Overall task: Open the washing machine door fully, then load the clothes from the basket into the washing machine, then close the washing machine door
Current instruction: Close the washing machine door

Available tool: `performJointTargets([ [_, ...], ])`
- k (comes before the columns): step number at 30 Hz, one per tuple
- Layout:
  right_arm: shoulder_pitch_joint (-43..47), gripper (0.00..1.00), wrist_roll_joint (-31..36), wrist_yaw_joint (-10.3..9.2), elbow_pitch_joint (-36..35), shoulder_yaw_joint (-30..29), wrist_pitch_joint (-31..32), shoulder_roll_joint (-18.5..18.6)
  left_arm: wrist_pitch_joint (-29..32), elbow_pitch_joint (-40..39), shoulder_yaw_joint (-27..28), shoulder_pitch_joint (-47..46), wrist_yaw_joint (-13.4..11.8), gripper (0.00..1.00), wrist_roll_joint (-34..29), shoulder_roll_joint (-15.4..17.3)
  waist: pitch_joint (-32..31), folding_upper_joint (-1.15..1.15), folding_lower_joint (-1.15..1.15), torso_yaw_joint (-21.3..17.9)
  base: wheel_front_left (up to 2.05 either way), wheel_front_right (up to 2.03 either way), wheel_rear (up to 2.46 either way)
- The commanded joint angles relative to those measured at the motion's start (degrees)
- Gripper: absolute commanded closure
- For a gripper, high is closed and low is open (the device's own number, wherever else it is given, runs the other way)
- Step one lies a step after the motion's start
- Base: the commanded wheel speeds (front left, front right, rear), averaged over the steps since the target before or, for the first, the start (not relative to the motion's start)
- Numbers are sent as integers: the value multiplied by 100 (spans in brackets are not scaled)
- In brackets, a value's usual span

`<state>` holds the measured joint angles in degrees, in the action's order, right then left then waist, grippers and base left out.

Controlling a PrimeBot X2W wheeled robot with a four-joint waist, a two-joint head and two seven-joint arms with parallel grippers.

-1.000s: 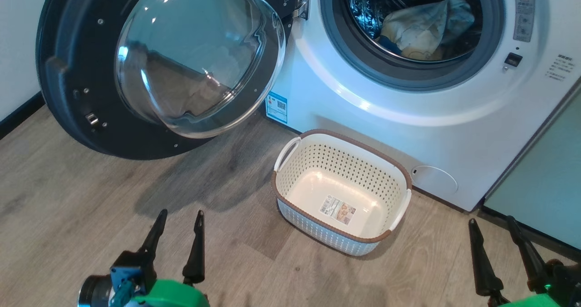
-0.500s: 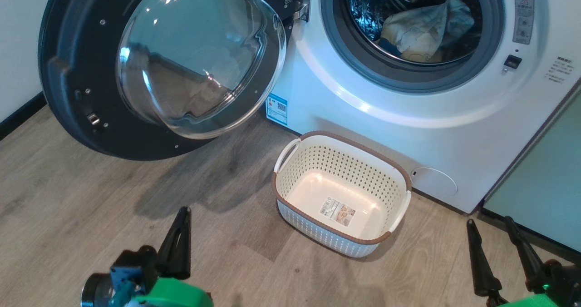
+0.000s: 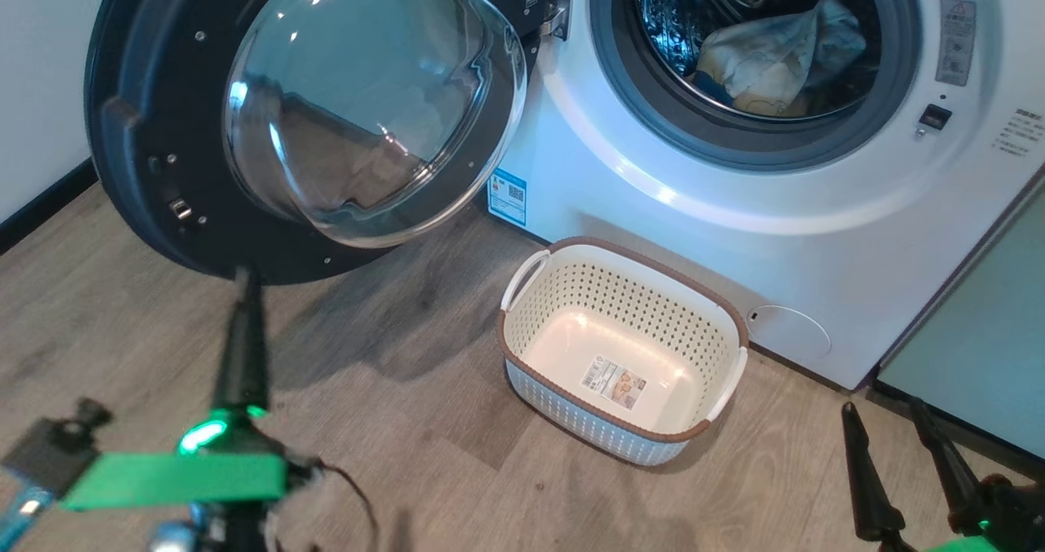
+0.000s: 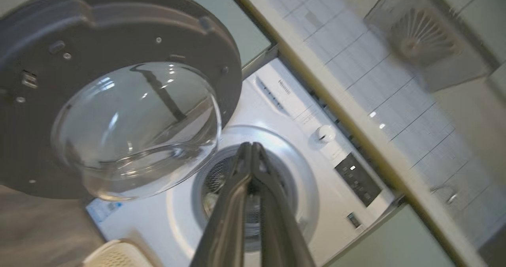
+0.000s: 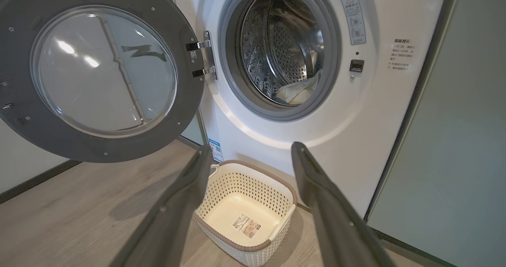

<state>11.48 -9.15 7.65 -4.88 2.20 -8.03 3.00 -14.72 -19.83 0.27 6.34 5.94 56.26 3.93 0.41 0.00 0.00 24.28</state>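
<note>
The drum rim (image 3: 751, 148) half-hides the clothes (image 3: 775, 54); the door (image 3: 139, 168) is cropped at the top. The blurred left wrist view adds the control panel (image 4: 357, 178). Left jaws together, right jaws apart, both empty.

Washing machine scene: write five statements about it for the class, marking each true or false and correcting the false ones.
1. The small cream-white perforated plastic basket sits empty on the wooden floor. True.
2. The cream-yellow and blue fabric clothes lie inside the big white washing machine. True.
3. The round black-rimmed glass washing machine door is shut. False: it stands swung open.
4. The left pincer is open. False: it is closed tight, holding nothing.
5. The right pincer is open, holding nothing. True.
</note>
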Motion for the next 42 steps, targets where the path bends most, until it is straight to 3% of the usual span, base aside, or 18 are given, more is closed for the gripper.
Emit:
performJointTargets([
  [1, -160, 0, 6, -16, -218, 97, -6, 60, -28, -273, 283, -398, 46, 100, 272, -23, 1, 0, 0, 10, 0, 0, 0],
  [7, -157, 0, -2, -16, -260, 91, 20, 64, -28, -524, 1195, -842, 137, 100, 1763, 148, 45, 0, 0, 33, 0, 0, 0],
  [15, -125, 0, -8, -16, -341, 53, 78, 110, 24, -21, 2352, -1678, 152, 100, 2848, 837, 123, 0, 0, 68, 0, 0, 0],
  [20, -146, 0, -23, -16, -406, 86, 140, 159, 332, 978, 2738, -2385, 123, 100, 3358, 1531, 208, 0, 0, 59, 0, 0, 0],
  [22, -176, 0, -43, -16, -453, 105, 179, 231, 580, 1807, 2875, -2769, 26, 100, 3528, 2022, 290, 0, 0, 7, 0, 0, 0],
  [28, -211, 0, -73, -16, -551, 116, 294, 368, 980, 3425, 3188, -3443, -20, 100, 4020, 2696, 488, 0, 0, -155, 0, 0, 0],
  [34, -205, 0, -71, -16, -714, 5, 428, 516, 1080, 4442, 3411, -3811, -13, 100, 4250, 3002, 720, 0, 0, -226, 0, 0, 0],
  [42, -291, 0, -46, -16, -1069, -15, 681, 840, 1382, 5397, 3199, -4226, -14, 100, 4213, 3296, 1152, 0, 0, -368, 0, 0, 0],
])
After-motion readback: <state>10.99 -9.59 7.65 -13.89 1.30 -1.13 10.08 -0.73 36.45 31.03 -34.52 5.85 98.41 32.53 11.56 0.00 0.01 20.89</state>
